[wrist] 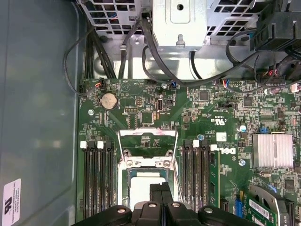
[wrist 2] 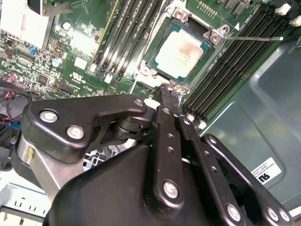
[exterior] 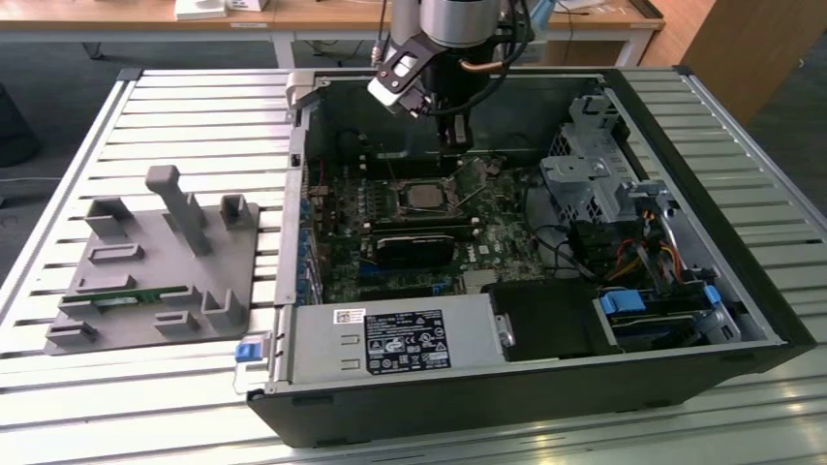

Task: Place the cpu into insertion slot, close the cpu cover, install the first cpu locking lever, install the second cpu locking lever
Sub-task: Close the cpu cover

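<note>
**A:** Where is the tool?

**B:** Low over the green board. Its two fingers are pressed together with nothing between them. In the second wrist view the tool (wrist 2: 169, 96) has its tip just beside the near edge of the insertion slot (wrist 2: 146, 69).

**A:** And the cpu?

**B:** The cpu (wrist 2: 181, 52) lies flat inside the slot, pale top up, and looks seated square.

**A:** So the cover is the step in hand?

**B:** It looks so. In the first wrist view the cpu cover (wrist: 147, 133) stands open on the far side of the slot, with the board showing through its window. To do this well, the arm should bear on the frame's metal bar, never on the chip. It should also follow the hinge's arc rather than force the frame flat. Closed tips make a narrow, stiff pusher, which suits that.

**A:** Anything in the way?

**B:** A thin locking lever (wrist 2: 256, 38) juts out beyond the slot, unlatched. It should be kept clear of the frame's path.
</note>
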You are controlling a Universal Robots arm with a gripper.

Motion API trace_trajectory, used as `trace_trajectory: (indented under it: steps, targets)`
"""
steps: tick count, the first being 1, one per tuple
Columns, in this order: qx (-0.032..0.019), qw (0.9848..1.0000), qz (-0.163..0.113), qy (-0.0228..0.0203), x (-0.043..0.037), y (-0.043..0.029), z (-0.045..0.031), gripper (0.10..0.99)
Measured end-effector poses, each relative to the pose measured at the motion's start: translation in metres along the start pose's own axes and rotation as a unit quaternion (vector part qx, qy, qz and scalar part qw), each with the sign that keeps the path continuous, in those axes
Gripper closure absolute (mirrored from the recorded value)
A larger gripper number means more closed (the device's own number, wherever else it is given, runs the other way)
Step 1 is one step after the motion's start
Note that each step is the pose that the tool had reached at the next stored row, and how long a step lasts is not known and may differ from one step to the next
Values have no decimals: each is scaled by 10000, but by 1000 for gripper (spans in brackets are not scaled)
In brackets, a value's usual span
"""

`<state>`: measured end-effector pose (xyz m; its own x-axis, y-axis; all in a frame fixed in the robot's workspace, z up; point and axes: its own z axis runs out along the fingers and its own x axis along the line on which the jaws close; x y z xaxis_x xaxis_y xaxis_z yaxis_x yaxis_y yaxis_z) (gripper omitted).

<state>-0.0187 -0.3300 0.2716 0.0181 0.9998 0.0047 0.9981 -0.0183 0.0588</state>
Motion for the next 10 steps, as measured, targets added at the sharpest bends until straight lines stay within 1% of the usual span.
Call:
trace_trajectory:
  steps: [6, 10]
  targets:
    - [10, 10000, 0, 0, 1, 37, 2, 980]
    - [30, 10000, 0, 0, 1, 75, 5, 980]
